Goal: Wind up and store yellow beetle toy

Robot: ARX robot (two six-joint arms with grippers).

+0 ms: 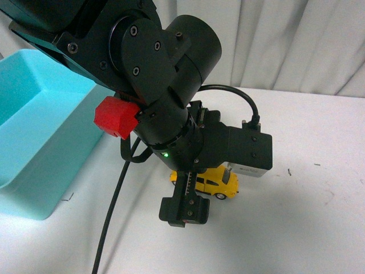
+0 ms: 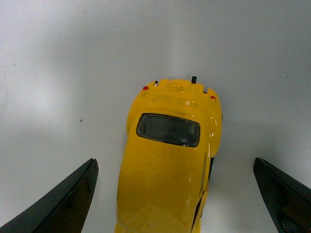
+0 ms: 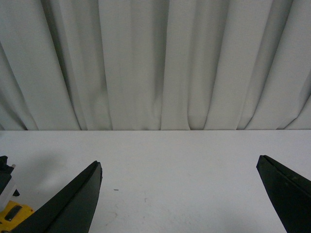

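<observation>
The left gripper (image 2: 174,161) is hovering with its black fingers (image 2: 68,199) spread wide either side of the glossy yellow beetle toy car (image 1: 219,181), touching neither flank. The car is sitting mid-surface on the white table (image 1: 308,171), right of a turquoise plastic bin (image 1: 40,142). The right gripper (image 3: 179,160) is likewise hanging with its fingers spread, holding nothing.

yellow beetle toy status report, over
Left gripper open, straddling yellow beetle toy, not touching. Right gripper open, empty. Toy on table, wheels down. Nothing blocking the grasp.

Splayed left pincer (image 2: 174,160), splayed right pincer (image 3: 179,160)
</observation>
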